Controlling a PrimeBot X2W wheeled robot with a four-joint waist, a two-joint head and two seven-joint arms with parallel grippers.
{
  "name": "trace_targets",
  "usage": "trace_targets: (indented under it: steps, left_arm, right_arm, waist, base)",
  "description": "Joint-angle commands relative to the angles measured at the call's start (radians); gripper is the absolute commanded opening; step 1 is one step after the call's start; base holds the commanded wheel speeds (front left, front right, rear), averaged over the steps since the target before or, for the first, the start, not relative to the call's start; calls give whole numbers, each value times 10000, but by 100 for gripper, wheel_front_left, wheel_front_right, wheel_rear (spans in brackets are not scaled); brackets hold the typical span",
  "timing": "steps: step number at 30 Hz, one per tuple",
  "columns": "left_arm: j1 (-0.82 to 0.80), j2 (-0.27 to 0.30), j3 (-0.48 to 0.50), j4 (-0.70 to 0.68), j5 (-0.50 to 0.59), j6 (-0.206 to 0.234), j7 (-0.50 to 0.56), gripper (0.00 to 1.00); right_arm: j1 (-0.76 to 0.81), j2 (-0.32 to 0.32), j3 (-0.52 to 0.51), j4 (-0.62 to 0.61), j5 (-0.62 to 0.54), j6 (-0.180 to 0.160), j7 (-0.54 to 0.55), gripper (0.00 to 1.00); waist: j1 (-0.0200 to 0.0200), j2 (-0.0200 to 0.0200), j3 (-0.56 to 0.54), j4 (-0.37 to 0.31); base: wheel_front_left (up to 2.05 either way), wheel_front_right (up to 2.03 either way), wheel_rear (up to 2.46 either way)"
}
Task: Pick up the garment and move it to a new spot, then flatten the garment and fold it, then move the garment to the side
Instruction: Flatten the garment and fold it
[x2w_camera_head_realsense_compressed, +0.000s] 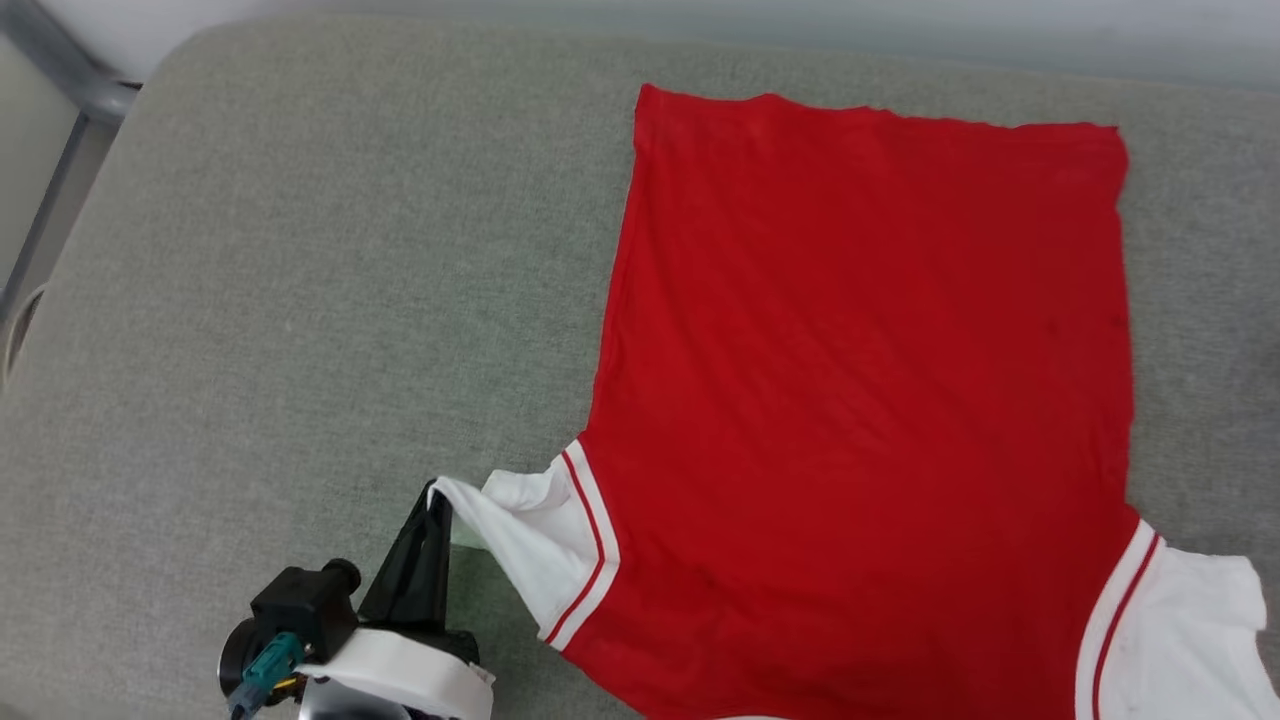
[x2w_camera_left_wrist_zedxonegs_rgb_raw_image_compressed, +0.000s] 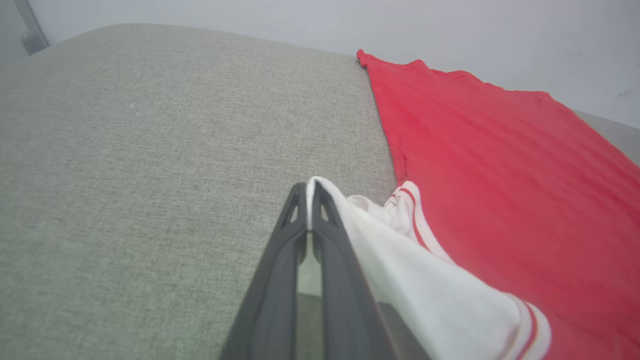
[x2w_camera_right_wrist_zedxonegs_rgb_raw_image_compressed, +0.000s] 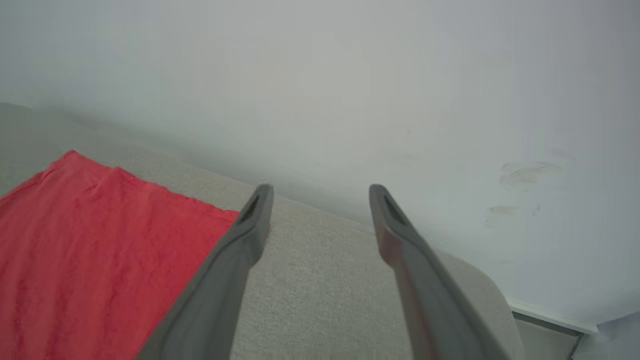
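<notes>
Left pincer (x2w_camera_left_wrist_zedxonegs_rgb_raw_image_compressed: 310, 186) tight on white sleeve (x2w_camera_left_wrist_zedxonegs_rgb_raw_image_compressed: 400, 280) of the garment (x2w_camera_head_realsense_compressed: 860, 380); right pincer (x2w_camera_right_wrist_zedxonegs_rgb_raw_image_compressed: 321, 189) wide, empty, over cushion (x2w_camera_right_wrist_zedxonegs_rgb_raw_image_compressed: 320, 300).

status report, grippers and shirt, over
Left gripper shut on shirt sleeve. Right gripper open, empty. Shirt spread, plain red side up, on cushion. Nothing seen in the way.

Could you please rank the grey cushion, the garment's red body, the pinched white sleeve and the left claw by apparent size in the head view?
grey cushion
red body
pinched white sleeve
left claw (nearer the camera, so these last two are unsure)
</notes>
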Motion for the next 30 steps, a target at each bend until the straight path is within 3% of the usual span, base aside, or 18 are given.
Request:
trace_targets:
  steps: [1,9,12,22,30]
  left_arm:
    - [-170,-50,9,-61,55,-53,-25,0]
    - [-794,-569,-110,-246,421,-386,-25,0]
    - [-1036,-704,-206,-239,546,-472,-25,0]
    - [-1710,-927,-461,-323,678,-653,-25,0]
    - [-1877,-966,-518,-319,623,-673,-17,0]
  right_arm:
    - [-200,-70,117,66,21,-13,219,100]
    - [-2872,-172,1498,1596,783,-15,5312,100]
    - [-3623,-84,1653,1982,632,-13,6538,100]
    - [-4798,345,1444,2965,-531,-13,7529,100]
    - [-3486,460,1648,3615,-685,-10,7988,100]
  waist:
    - [-2,0,537,446]
    - [-2,0,1752,1135]
    - [-2,0,2161,1409]
    - [-2,0,3311,2087]
    - [-2,0,3655,2250]
  base:
    - [0,0,0]
    - [0,0,0]
    - [0,0,0]
    - [0,0,0]
    - [0,0,0]
